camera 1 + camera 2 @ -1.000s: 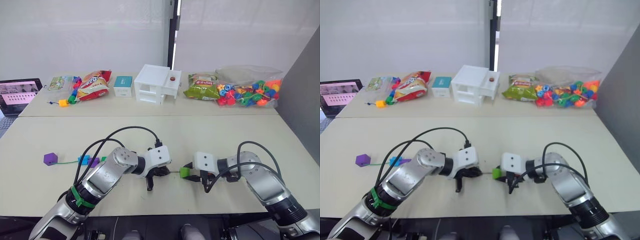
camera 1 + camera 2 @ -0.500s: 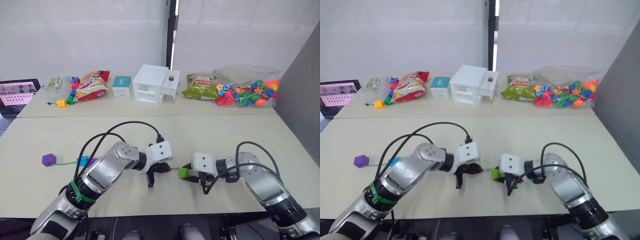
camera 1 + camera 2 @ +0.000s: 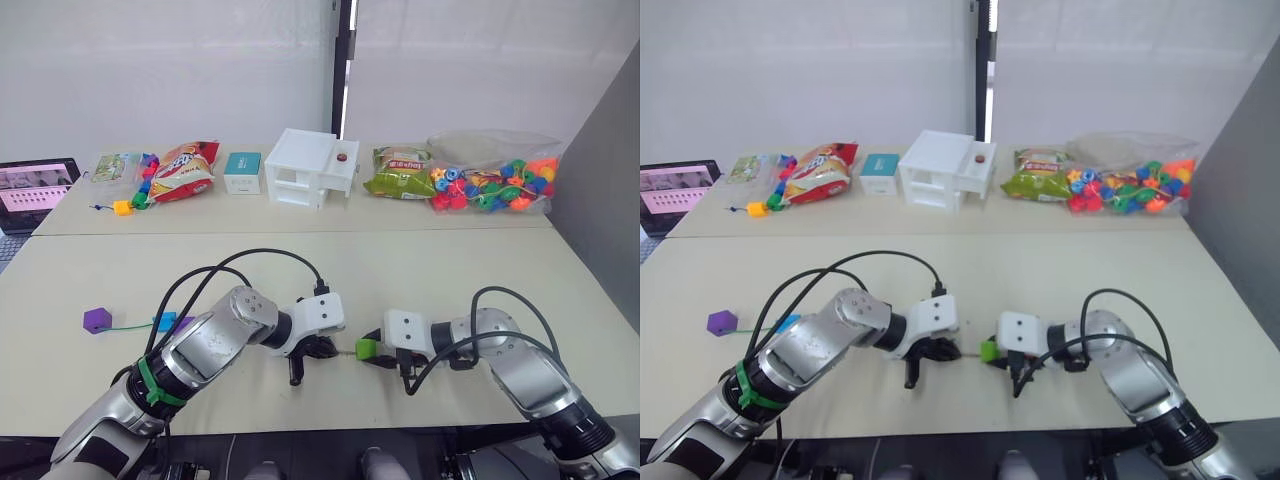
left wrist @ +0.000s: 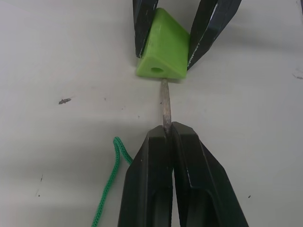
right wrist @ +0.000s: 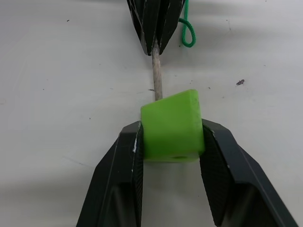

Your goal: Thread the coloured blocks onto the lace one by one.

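Observation:
My right gripper (image 5: 171, 130) is shut on the light green block (image 5: 173, 127), holding it just above the table near the front edge (image 3: 366, 348). Facing it, my left gripper (image 4: 168, 128) is shut on the lace's stiff grey tip (image 4: 165, 104). The tip meets the block's face just under its hole (image 4: 156, 69). The green lace (image 4: 111, 179) trails back behind the left fingers. Farther left on the table, a purple block (image 3: 97, 320), a blue block (image 3: 165, 321) and another purple block (image 3: 186, 323) lie along the lace.
At the back stand a white box (image 3: 311, 168), a teal box (image 3: 245, 172), snack bags (image 3: 187, 170) and a clear bag of round beads (image 3: 495, 180). A yellow cube on a dark cord (image 3: 125, 207) and a laptop (image 3: 35, 190) are at the back left.
The left arm has shifted slightly and its gripper has turned a little. The lace tip stays against the light green block, which the right gripper still holds.

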Controlling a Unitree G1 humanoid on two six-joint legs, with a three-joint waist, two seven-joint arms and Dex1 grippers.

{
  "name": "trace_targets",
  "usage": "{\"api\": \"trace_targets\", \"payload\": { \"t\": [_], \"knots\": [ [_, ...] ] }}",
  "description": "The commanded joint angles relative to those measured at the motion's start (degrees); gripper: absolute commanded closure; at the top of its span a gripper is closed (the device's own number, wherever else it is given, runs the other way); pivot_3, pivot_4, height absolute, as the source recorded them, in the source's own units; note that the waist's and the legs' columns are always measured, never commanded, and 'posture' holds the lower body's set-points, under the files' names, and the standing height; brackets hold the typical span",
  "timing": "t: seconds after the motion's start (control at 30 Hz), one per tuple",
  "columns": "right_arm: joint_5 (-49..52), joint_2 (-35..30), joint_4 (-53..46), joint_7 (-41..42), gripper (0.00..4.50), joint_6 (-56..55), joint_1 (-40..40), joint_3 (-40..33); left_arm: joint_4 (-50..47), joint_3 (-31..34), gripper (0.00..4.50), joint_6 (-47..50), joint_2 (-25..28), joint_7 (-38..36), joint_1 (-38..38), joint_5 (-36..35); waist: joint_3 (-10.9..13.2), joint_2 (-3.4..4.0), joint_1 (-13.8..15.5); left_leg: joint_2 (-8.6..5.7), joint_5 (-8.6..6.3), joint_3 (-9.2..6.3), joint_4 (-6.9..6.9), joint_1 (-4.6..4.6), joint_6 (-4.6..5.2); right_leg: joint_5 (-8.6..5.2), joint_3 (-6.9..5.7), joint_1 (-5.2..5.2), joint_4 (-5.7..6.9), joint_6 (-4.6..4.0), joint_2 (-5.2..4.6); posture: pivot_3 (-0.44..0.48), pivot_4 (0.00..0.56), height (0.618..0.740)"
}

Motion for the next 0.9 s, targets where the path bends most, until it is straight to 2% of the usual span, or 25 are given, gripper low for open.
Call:
{"api": "trace_targets", "payload": {
  "t": [0.03,0.43,0.9],
  "knots": [
    [-0.28,-0.25,-0.57,0.85,3.36,0.83,0.92,1.88,-1.9,0.81,4.5,-0.7,-0.15,-0.07,-1.67,-0.74,0.0,0.0,-0.01,0.0,0.0,0.0,0.0,0.0,0.0,0.0,0.0,0.0,0.0,0.0,0.0,0.0,0.15,0.74],
    [-0.36,-0.37,-0.4,0.82,3.36,0.45,1.16,1.92,-3.27,1.71,4.5,-0.5,2.48,-0.29,-2.33,-1.0,0.0,0.0,-0.02,0.0,0.0,0.0,0.0,0.0,0.0,0.0,0.0,0.0,0.0,0.0,0.0,0.0,0.15,0.74],
    [-0.3,-0.43,-0.79,0.8,3.36,0.8,1.3,1.99,-2.43,1.35,4.5,-0.57,0.78,0.63,-3.66,-1.78,0.0,0.0,-0.01,0.0,0.0,0.0,0.0,0.0,0.0,0.0,0.0,0.0,0.0,0.0,0.01,0.0,0.15,0.74]
  ]
}}
